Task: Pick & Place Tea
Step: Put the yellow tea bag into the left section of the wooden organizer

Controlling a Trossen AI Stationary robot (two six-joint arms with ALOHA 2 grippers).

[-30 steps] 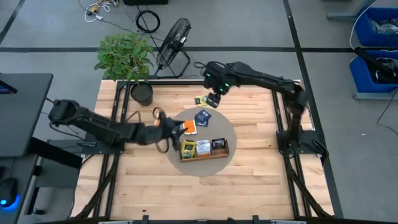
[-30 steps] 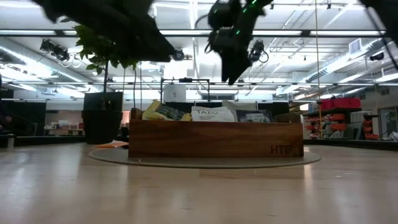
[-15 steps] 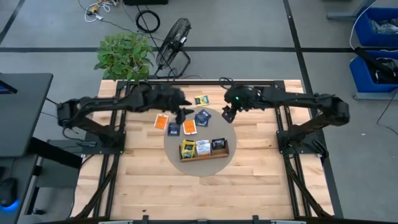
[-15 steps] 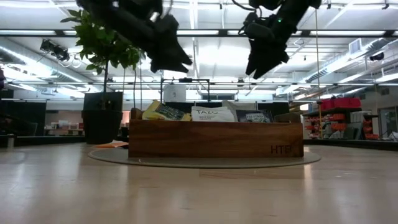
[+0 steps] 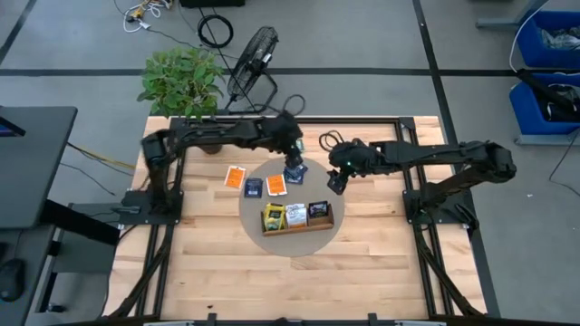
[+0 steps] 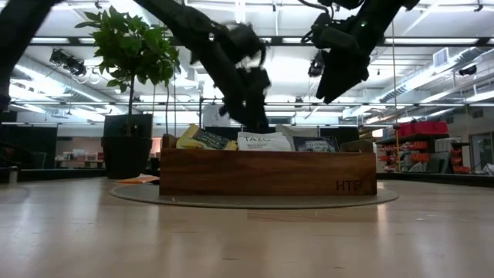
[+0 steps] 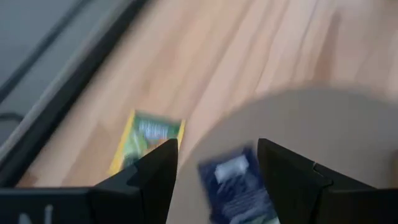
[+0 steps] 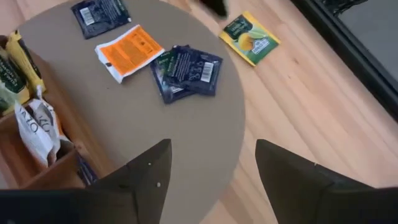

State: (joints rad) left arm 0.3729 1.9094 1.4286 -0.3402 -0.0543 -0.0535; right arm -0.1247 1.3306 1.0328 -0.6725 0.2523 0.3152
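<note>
Left wrist view: left gripper (image 7: 216, 163) fingers wide, straddling dark blue packet (image 7: 236, 186) on round mat (image 7: 323, 118), far of tray (image 5: 297, 217). Right gripper (image 5: 337, 183) spread wide, empty, nearby. Risk: overlapping packets, double pick.

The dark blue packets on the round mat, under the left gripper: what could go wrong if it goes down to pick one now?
1. The dark blue packets overlap, so the left gripper, open above them, might lift two or drag one.
2. The right gripper, also open, hangs close by over the round mat; the arms could collide.
3. The packets lie flat, so the fingers may slide off.
</note>
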